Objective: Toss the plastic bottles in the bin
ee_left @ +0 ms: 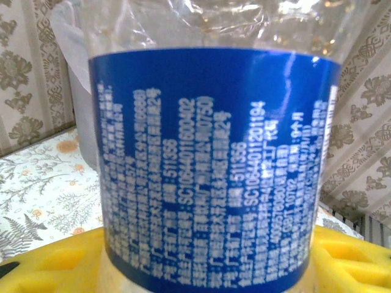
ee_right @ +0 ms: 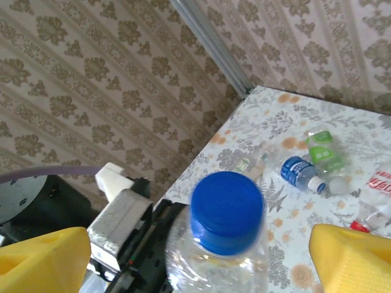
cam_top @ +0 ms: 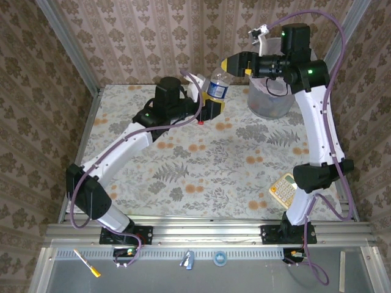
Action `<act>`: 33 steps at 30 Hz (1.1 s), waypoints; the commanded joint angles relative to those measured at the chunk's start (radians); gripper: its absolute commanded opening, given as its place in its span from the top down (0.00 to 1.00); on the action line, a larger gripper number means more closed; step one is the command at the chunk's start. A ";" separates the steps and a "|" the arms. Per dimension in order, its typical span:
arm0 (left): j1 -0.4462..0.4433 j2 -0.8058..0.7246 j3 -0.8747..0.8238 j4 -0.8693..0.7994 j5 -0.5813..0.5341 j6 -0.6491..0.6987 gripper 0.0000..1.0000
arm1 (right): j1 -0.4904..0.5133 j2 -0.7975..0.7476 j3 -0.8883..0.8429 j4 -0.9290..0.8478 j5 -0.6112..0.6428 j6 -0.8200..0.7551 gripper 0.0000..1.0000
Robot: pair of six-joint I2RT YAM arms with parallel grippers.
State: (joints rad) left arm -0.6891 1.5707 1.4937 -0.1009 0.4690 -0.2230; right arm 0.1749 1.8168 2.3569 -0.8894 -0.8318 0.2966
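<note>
A clear plastic bottle (cam_top: 217, 85) with a blue label and blue cap (ee_right: 226, 210) stands upright above the back of the table. My left gripper (cam_top: 214, 107) is shut on its lower body. In the left wrist view the blue label (ee_left: 211, 165) is framed by that gripper's yellow fingers (ee_left: 52, 265) at the bottom corners. My right gripper (cam_top: 228, 63) is open at cap height, and its yellow fingers (ee_right: 43, 262) stand apart on either side of the cap without touching it. The bin (cam_top: 269, 102) stands just right of the bottle, under the right arm.
More plastic bottles lie on the floral table: a blue-labelled one (ee_right: 298, 173), a green-labelled one (ee_right: 322, 152) and a red-labelled one (ee_right: 382, 183). A red cap (cam_top: 201, 121) shows below the left gripper. A beige calculator (cam_top: 283, 188) lies by the right arm's base. Papered walls enclose the table.
</note>
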 commanded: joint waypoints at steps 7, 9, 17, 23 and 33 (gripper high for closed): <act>-0.034 0.019 0.055 0.017 0.042 0.028 0.64 | 0.003 -0.019 -0.044 0.014 -0.045 0.028 0.19; -0.036 0.021 0.055 0.014 0.045 0.029 0.64 | 0.003 -0.019 -0.043 0.019 -0.044 0.029 0.23; -0.037 0.025 0.049 0.003 0.046 0.032 0.65 | 0.003 -0.009 -0.034 0.019 -0.046 0.043 0.55; -0.042 0.031 0.047 -0.003 0.057 0.045 0.65 | 0.002 0.012 0.013 -0.018 -0.038 0.033 0.75; -0.031 0.018 0.000 0.050 0.040 -0.011 0.01 | 0.002 0.016 0.069 -0.038 0.041 0.001 0.97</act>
State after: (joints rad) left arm -0.7204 1.5917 1.5139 -0.0868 0.5053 -0.2146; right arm 0.1711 1.8351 2.3779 -0.9100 -0.8165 0.2955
